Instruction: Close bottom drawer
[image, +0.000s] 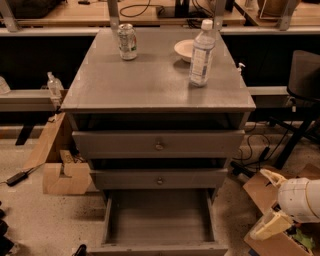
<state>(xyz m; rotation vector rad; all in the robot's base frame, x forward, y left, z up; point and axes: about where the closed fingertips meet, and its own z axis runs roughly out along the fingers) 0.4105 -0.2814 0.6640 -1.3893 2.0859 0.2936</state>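
The bottom drawer (159, 220) of the grey cabinet is pulled far out toward me. Its empty inside shows, and its low front panel (160, 248) lies at the bottom edge of the view with the knob out of sight. My gripper (272, 212), white with cream parts, is low at the right, beside the drawer's right side and apart from it. It holds nothing that I can see.
The middle drawer (159, 179) and the wide top drawer (159, 145) sit slightly out. A can (127, 41), a water bottle (201, 47) and a bowl (185, 49) stand on the cabinet top. Cardboard boxes lie at the left (62, 176) and at the right (262, 192). A chair (305, 80) is at the right.
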